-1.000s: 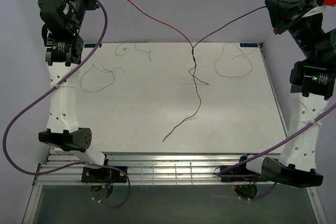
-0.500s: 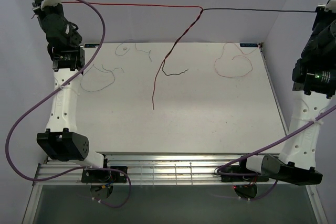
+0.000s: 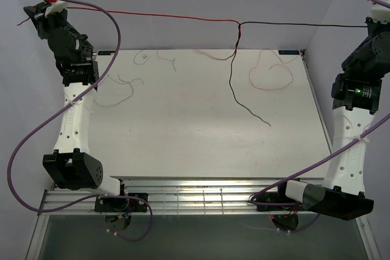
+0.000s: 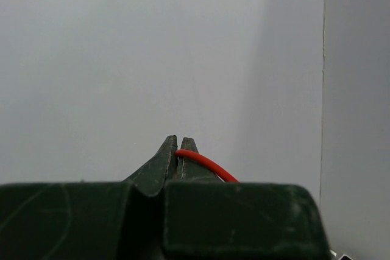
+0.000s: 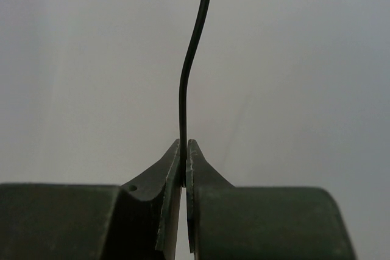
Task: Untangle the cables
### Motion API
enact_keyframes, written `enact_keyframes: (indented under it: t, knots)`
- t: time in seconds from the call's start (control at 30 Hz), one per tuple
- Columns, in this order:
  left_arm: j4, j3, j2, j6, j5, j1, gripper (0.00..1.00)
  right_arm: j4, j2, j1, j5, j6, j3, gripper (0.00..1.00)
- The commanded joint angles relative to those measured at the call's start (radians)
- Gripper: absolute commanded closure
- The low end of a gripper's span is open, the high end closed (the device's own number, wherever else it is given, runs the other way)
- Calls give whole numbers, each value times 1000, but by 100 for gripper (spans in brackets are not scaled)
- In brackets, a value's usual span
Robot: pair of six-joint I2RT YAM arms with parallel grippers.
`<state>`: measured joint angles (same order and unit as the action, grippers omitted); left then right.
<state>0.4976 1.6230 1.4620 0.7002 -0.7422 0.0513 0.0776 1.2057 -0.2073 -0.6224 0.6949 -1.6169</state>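
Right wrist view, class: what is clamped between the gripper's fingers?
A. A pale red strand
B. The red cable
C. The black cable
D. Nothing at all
C: the black cable rises straight out from between the shut fingers of the right gripper, while the red cable is pinched by the left gripper.

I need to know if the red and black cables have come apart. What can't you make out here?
- Top view: where the red cable meets the black cable, both are too thin to tell twisted from merely touching.
- Top view: the red cable's loose tail is a blurred streak over the table's far edge.
- Wrist views: the left gripper and right gripper face bare wall, so the meeting point is out of frame.
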Motion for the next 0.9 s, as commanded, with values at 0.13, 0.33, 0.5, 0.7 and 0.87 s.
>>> enact_keyframes:
  t: [0.13,0.33,0.5,0.7,0.87]
  knots:
    - [62,-28,-54,42,-54,45,100,117,-18,-18,-82,83,23,92]
    - [79,-51,-69,59,-49,55,100,132,-29,-18,-80,94,37,92]
    - [82,-55,-63,62,-45,55,100,139,-38,-18,-79,104,51,92]
    - [131,-72,-65,107,-48,56,100,158,-41,-18,-85,127,58,92]
    - [162,-109,-71,128,-33,67,100,209,-61,-17,-85,175,115,92]
